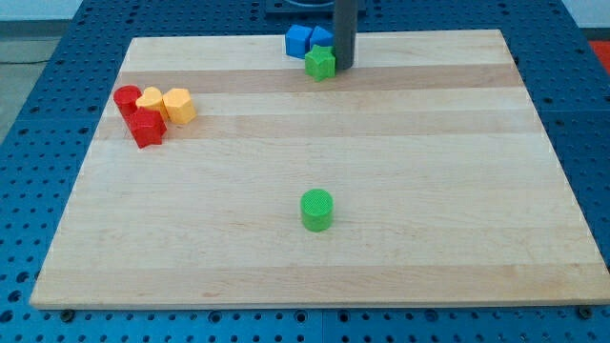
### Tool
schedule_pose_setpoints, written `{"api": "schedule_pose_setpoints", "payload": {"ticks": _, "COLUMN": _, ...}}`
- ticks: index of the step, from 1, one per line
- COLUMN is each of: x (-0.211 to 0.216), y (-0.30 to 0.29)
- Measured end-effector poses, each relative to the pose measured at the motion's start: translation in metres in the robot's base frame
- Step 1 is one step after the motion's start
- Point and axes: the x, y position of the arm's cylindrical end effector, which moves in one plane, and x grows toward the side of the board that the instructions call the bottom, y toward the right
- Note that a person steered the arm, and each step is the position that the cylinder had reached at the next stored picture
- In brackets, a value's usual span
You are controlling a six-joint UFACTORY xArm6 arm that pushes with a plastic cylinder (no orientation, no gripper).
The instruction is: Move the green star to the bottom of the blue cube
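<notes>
Rod descends from the view's top; my tip (344, 66) carries nothing, having no jaws, and stands touching the green star (321, 63) on its right. Star sits just below two blue blocks: the blue cube (298, 40) and a second blue block (322, 38). At the board's (429, 191) left, clustered: red cylinder (127, 97), red block (147, 127), two yellow blocks (151, 99) (179, 105). Green cylinder (317, 210) lies alone, lower centre.

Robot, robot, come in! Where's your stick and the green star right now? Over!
My tip right beside green star, on its right. Star sits below blue blocks, touching. Nothing in the way.
</notes>
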Motion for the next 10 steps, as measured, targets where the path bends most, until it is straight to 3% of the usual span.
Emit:
{"api": "schedule_pose_setpoints", "payload": {"ticks": 3, "x": 0.014, "y": -0.019}}
{"api": "schedule_pose_setpoints", "payload": {"ticks": 5, "x": 0.058, "y": -0.050}}
{"api": "schedule_pose_setpoints", "payload": {"ticks": 9, "x": 0.023, "y": -0.065}}
{"api": "schedule_pose_setpoints", "payload": {"ticks": 10, "x": 0.071, "y": -0.065}}
